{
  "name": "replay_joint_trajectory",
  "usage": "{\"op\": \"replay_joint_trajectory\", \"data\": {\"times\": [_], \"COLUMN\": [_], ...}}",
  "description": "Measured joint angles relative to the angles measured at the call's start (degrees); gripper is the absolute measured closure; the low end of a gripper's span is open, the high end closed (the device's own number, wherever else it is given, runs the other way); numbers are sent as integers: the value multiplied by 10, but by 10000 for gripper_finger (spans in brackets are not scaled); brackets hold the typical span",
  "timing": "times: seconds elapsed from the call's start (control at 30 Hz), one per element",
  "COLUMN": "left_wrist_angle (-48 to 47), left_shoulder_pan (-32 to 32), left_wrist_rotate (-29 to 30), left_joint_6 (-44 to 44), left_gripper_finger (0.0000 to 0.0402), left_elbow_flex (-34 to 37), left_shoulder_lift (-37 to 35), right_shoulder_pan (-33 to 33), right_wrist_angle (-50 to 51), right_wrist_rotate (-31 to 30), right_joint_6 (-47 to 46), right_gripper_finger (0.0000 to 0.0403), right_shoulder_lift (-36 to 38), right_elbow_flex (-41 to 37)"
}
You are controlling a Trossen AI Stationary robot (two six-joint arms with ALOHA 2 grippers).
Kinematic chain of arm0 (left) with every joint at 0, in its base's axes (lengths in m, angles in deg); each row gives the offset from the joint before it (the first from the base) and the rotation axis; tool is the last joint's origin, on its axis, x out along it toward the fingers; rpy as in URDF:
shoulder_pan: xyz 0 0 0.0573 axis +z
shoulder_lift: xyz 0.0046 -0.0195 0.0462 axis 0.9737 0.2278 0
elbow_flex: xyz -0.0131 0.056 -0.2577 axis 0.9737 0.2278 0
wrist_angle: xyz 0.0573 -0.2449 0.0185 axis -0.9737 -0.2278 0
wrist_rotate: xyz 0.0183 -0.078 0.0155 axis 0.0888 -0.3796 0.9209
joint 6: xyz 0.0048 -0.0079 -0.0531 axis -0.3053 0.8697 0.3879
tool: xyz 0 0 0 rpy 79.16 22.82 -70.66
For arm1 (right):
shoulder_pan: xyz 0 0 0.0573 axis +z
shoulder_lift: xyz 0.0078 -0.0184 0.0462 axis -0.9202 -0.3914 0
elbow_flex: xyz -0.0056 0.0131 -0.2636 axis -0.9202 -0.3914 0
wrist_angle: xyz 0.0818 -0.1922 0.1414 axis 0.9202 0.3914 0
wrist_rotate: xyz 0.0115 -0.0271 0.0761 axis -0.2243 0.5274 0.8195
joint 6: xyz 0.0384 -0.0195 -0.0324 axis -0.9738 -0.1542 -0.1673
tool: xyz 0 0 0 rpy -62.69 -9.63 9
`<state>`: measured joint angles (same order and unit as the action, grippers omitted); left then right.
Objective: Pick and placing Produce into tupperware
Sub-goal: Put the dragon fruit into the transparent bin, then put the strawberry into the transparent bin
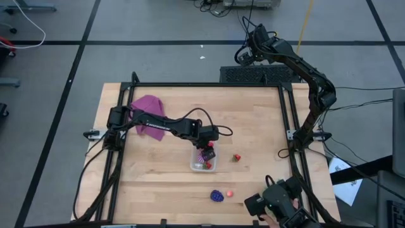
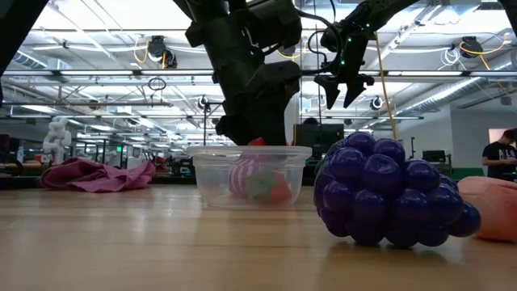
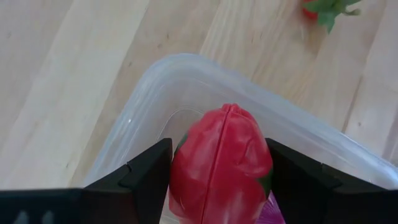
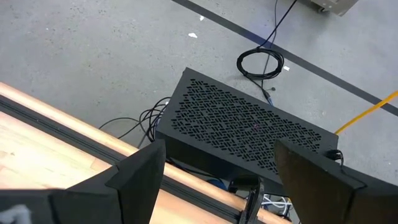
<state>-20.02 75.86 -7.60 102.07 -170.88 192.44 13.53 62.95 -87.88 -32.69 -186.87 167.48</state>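
- Produce: we see the larger red piece (image 3: 221, 163) pinched in the left gripper (image 1: 207, 149), just over the tupperware (image 1: 193, 164), which sits mid-desk (image 1: 164, 177)
- Placing step, we judge; next move calls for spreading the fingers so it drops in
- Its long axis runs along the fingers, seamed tip forward
- Dark purple one (image 1: 217, 195) and berry (image 1: 236, 157) lie outside
- Right gripper (image 1: 243, 57) spread, beyond the desk's far edge

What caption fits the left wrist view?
Left gripper holds a red fruit over the tub.
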Motion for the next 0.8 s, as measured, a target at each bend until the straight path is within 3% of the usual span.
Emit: {"op": "replay_joint_trajectory", "data": {"times": [0.33, 0.8], "left_wrist_angle": [0, 0], "left_shoulder_pan": [0, 0], "left_wrist_rotate": [-5, 9], "left_joint_6": [10, 19], "left_gripper_finger": [151, 62], "left_elbow_flex": [0, 0], "left_shoulder_lift": [0, 0], "right_shoulder_pan": [0, 0], "right_wrist_angle": [5, 9], "right_wrist_rotate": [0, 0], "right_joint_6": [0, 0], "right_gripper_finger": [110, 110], "right_shoulder_lift": [0, 0], "right_elbow_flex": [0, 0]}}
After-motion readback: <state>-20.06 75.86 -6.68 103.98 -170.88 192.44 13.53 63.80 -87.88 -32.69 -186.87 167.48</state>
